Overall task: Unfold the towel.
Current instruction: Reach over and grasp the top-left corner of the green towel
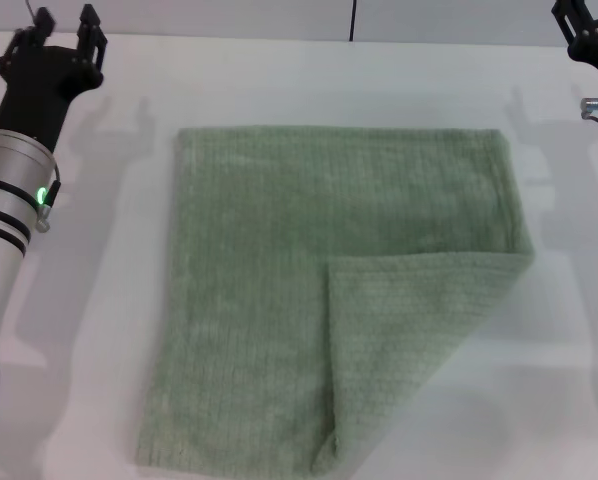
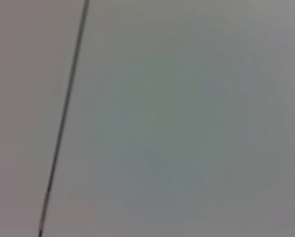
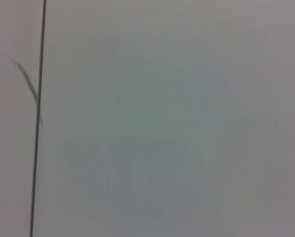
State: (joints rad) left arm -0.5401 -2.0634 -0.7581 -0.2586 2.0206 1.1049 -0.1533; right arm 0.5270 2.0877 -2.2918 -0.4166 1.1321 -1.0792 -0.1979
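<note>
Towel (image 1: 309, 300) lies flat mid-counter (image 1: 99, 300), near-right corner folded back over itself. Left pincer (image 1: 64, 32) hovers off its far-left corner, fingers apart, holding nothing. Right pincer (image 1: 579, 25) at far right edge; it's open, holding nothing. No readable labels or writing.

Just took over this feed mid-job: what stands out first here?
The green towel fills the middle of the white table, its near right corner folded over onto the cloth. The left gripper hangs open at the far left, clear of it; the right gripper peeks in far right.
</note>
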